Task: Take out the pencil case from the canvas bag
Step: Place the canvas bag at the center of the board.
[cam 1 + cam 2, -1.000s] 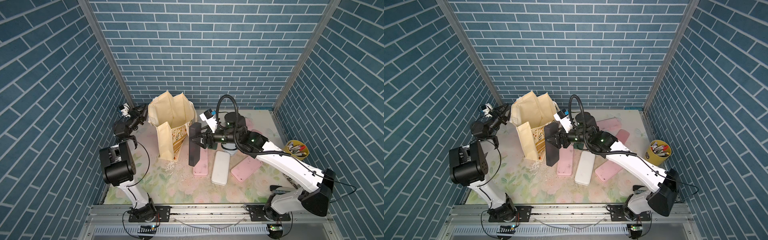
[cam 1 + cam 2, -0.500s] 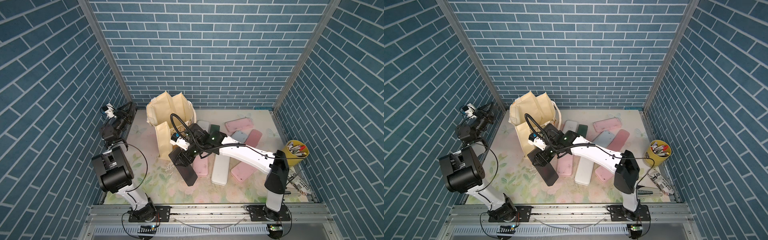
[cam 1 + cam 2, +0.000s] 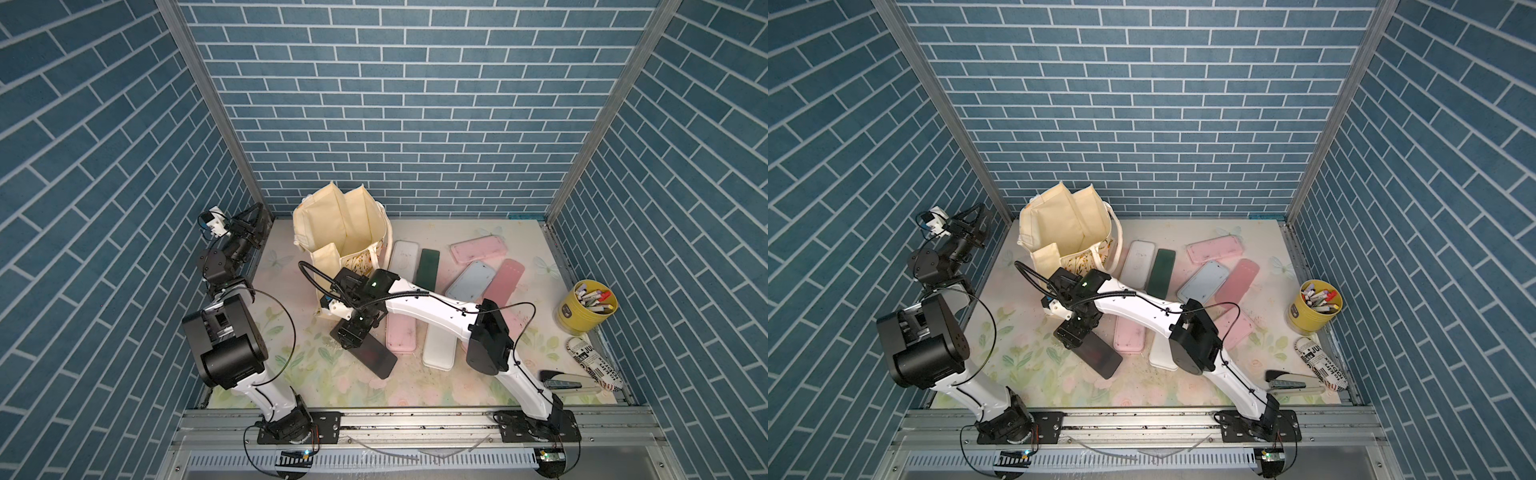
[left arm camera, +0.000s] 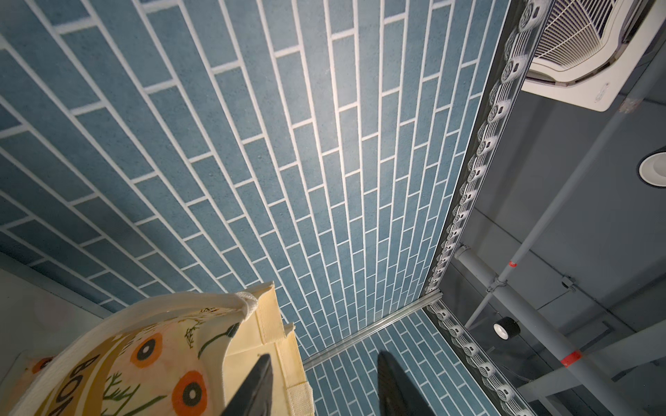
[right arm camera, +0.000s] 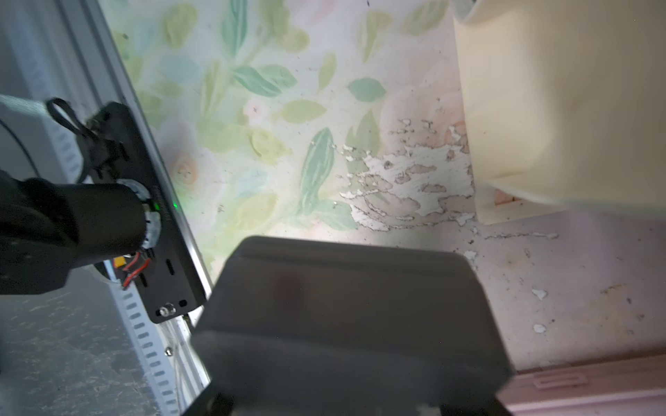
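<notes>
Beside the canvas bag (image 3: 332, 224), right gripper (image 3: 351, 336) seemingly clamps the pencil case (image 3: 374, 361) (to lay it flat); left gripper (image 4: 324, 367) gapes, empty.

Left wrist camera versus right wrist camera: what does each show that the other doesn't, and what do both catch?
Left wrist only: the left gripper, jaws apart and empty, the brick wall, and the printed flower panel of the canvas bag. Right wrist only: the black pencil case held in the right gripper, with the floral table beneath. Both: the bag's cream fabric.
</notes>
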Robot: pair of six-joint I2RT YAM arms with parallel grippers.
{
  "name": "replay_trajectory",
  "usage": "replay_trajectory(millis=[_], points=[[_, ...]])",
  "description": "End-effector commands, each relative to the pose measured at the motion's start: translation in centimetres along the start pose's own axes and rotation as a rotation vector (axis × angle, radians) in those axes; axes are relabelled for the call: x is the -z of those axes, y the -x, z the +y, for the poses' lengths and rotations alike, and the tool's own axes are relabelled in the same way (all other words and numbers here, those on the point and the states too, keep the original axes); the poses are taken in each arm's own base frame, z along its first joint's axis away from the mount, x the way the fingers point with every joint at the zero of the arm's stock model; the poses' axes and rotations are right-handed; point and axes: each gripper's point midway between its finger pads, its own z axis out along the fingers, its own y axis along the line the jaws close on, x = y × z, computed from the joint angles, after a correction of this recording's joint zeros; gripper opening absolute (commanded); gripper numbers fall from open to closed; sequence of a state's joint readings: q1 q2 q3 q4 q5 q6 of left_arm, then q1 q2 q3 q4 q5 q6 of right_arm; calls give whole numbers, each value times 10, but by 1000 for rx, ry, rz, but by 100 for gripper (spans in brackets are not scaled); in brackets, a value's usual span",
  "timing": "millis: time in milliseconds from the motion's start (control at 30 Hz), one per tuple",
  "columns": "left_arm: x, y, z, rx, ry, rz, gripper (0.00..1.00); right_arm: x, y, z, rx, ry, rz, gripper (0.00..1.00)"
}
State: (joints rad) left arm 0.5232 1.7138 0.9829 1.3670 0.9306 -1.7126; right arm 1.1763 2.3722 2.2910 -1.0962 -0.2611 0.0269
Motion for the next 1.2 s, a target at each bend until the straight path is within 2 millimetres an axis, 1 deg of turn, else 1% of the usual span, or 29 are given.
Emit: replay_trajectory(millis=[0,167,367,533,600,767,833,900,1100,1167], points=[[1,-4,-20,-58,-40,9,48,1,-21,-8,48,-50,129,38],[1,-5,-21,-61,-41,11,48,-10,-21,-17,40,-83,155,39],[1,-4,-19,-55,-37,8,48,-24,-21,-22,45,-90,162,44],[1,-5,-19,-57,-38,10,48,-28,-15,-22,43,-87,145,53],[1,-5,-19,-57,-38,10,49,-27,-12,-21,39,-83,132,58],[1,-4,-20,-60,-39,11,49,-19,-9,-17,33,-69,114,66],[1,-5,-21,-61,-40,13,50,-14,-7,-14,34,-57,104,68],[1,-5,-22,-64,-42,13,49,-7,-4,-11,30,-52,85,72],[1,-6,-26,-75,-48,14,50,12,2,-3,34,-40,33,76],[1,-5,-25,-76,-46,13,50,15,3,-2,32,-36,24,77]])
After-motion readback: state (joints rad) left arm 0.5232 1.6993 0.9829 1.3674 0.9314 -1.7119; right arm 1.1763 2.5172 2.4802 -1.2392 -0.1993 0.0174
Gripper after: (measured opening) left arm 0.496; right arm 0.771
